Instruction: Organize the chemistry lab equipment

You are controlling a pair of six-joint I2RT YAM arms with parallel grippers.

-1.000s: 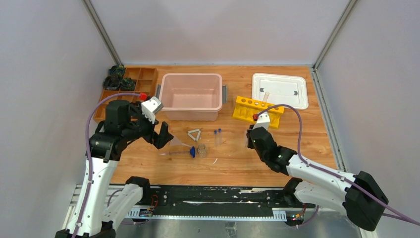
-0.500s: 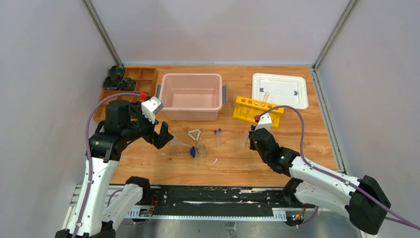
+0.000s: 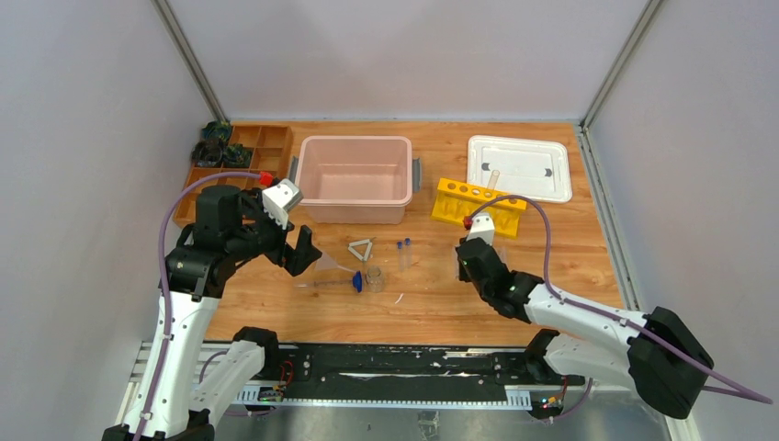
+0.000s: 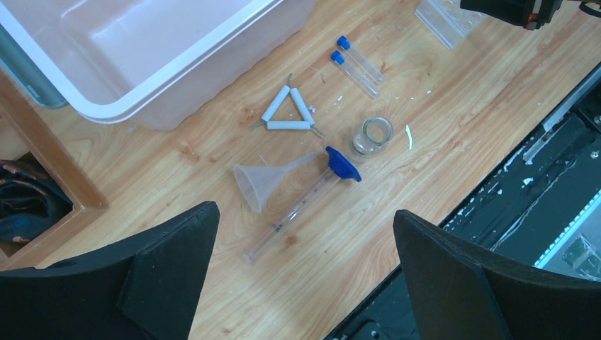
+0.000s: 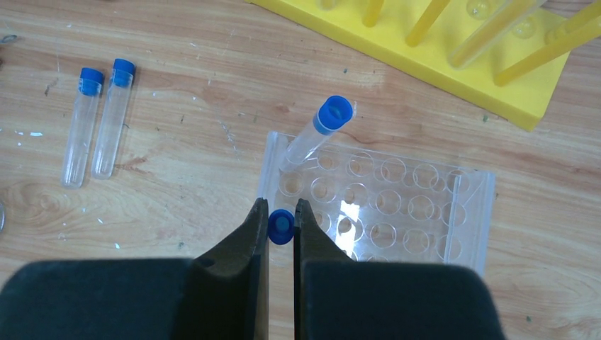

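Cap only: the pinched vial (image 5: 281,228) shows its blue top end-on in the right wrist view. Its clear body is hidden beneath the cap and between the fingers, so I cannot tell whether its foot has entered a well. From above it is lost behind the wrist.

The clear vial tray (image 5: 383,212) has its near edge cut off by the gripper body. The yellow rack (image 5: 425,49) runs out of the frame at the top.

Against half a second ago, the right wrist sits slightly further left and its cable has shifted left too. The left arm and the loose pieces lie as they did.

The right gripper (image 5: 281,209) has its jaws pressed on the cap from both sides, over the tray's near-left corner. Just beyond it a standing vial (image 5: 319,131) leans in a corner well. Two loose vials (image 5: 96,124) lie side by side on the table (image 5: 212,85), well to the left.

The left gripper (image 4: 305,212) hangs with jaws spread wide and holds nothing. Below it lie the clear funnel (image 4: 255,185), glass tube (image 4: 298,209), tiny beaker (image 4: 372,134) and pale triangle (image 4: 287,117).
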